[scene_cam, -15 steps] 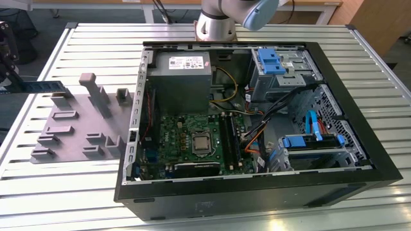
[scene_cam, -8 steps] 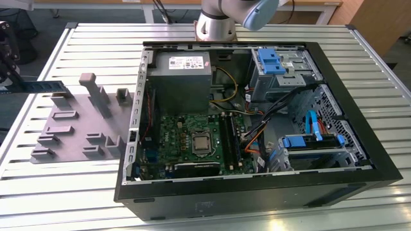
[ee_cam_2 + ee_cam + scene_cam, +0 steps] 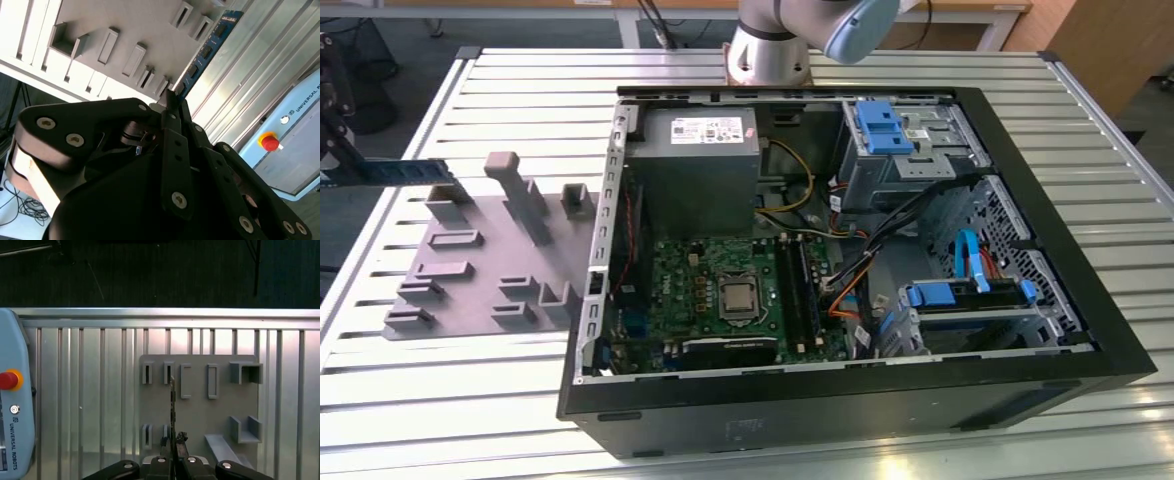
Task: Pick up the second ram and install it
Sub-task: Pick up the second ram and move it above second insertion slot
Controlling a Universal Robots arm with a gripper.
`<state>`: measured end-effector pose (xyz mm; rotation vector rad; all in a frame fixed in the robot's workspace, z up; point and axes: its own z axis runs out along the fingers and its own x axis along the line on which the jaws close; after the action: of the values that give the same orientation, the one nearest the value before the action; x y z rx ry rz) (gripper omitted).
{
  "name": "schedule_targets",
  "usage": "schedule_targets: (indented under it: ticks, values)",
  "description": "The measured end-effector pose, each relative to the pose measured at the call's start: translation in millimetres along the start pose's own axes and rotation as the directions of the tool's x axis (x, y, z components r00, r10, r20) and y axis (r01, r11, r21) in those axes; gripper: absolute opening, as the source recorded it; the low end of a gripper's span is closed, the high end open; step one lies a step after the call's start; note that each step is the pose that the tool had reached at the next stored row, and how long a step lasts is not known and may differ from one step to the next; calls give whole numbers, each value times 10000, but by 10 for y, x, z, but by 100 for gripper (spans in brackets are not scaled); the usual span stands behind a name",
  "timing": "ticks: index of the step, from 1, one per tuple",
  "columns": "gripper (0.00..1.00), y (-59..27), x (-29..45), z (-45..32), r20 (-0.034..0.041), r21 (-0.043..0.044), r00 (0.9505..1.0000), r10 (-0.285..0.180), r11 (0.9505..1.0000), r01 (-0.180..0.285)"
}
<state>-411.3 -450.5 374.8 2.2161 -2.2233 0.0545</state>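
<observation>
Black claw (image 3: 173, 438) clamped shut on second ram (image 3: 394, 170), long thin blue memory stick, over grey slotted holder (image 3: 480, 265), exterior view's left. Best practice, likely: stick level, lift straight, grip steady.

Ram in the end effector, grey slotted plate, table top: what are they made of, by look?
The second ram, clamped in the end effector: blue circuit-board laminate, slightly glossy, with a row of dark chips.
The grey slotted plate: matte, uniform grey with raised pockets, probably plastic, perhaps printed.
The table: pale satin metal slats with grooves, likely aluminium extrusion.
</observation>
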Motion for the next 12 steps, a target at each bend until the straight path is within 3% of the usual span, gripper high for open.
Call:
schedule_targets:
  ticks: [5, 12]
  values:
    - [14, -3, 3, -150, 0, 0, 10000, 0, 10000, 0]
    - [14, -4, 4, -163, 0, 0, 10000, 0, 10000, 0]
